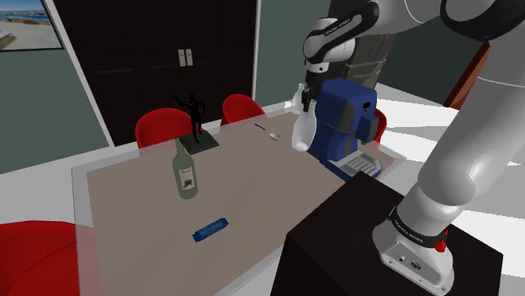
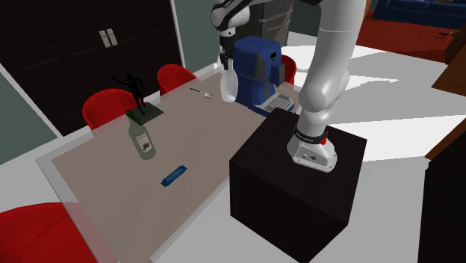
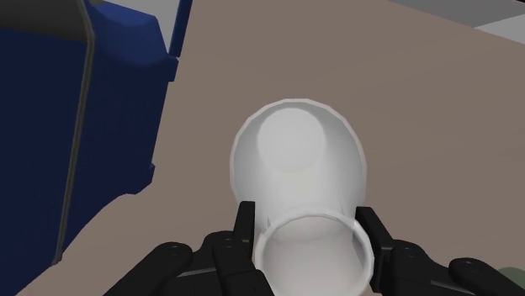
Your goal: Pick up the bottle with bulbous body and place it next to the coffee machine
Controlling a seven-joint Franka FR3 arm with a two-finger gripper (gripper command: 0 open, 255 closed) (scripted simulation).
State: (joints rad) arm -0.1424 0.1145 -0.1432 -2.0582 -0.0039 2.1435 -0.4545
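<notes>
A white bottle with a bulbous body [image 1: 302, 130] [image 2: 228, 85] hangs by its neck from my black gripper [image 1: 308, 95] [image 2: 222, 60], slightly tilted and low over the table [image 1: 252, 181]. It is right beside the blue coffee machine [image 1: 345, 118] [image 2: 258, 69], on the shoulder view's left of it. In the wrist view, both fingers of my gripper [image 3: 308, 227] clasp the bottle's neck, with the round body [image 3: 299, 155] below and the coffee machine [image 3: 76, 109] close by.
A green labelled bottle [image 1: 186, 174] [image 2: 142, 140] stands mid-table, with a black figurine [image 1: 197, 118] behind it. A flat blue object [image 1: 210, 229] lies near the front edge and a spoon [image 1: 271, 133] near the far edge. Red chairs [image 1: 164, 126] line the far side.
</notes>
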